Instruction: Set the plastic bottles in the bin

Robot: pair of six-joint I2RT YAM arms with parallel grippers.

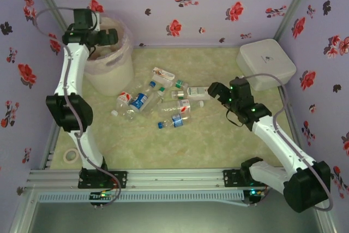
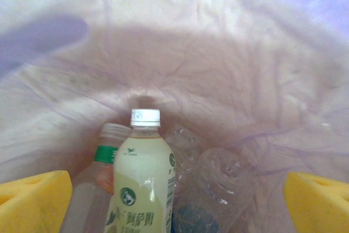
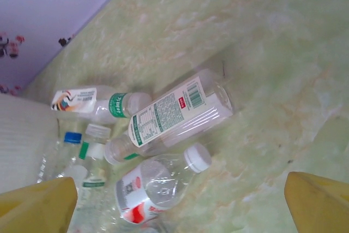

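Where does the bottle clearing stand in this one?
Partly done. Done: a few bottles already lie in the bin, among them a white-capped bottle. In hand: nothing; the left gripper hangs open above the bin, and the right gripper is open beside the pile of bottles. Left: that pile, several bottles, not yet binned.

The near tabletop (image 1: 180, 151) is free. Plastic bottles (image 1: 140, 101) block the centre; bin (image 1: 114, 77) and lidded box (image 1: 266, 64) occupy the far corners.
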